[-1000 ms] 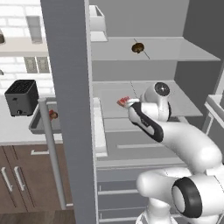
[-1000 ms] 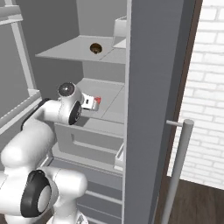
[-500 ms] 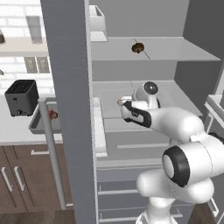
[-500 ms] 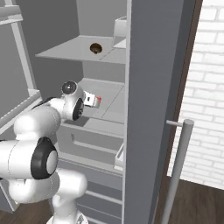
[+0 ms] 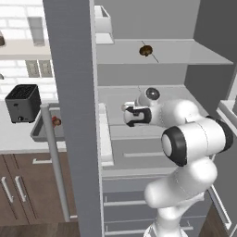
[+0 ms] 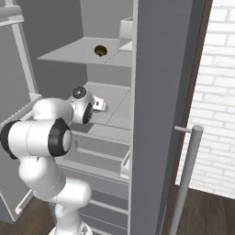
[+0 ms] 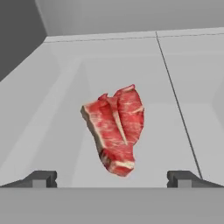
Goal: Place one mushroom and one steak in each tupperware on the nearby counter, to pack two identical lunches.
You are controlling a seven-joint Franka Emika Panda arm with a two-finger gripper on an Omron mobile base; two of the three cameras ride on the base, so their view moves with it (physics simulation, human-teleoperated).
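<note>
I have the arm reaching into the open fridge, its hand over the middle shelf. Left of the fridge, the counter carries a black toaster and a tupperware with what looks like a mushroom inside, though it is too small to be sure. The steak lies on the middle shelf just ahead of my gripper, whose fingers stand wide apart, holding nothing. A mushroom sits on the upper shelf.
</note>
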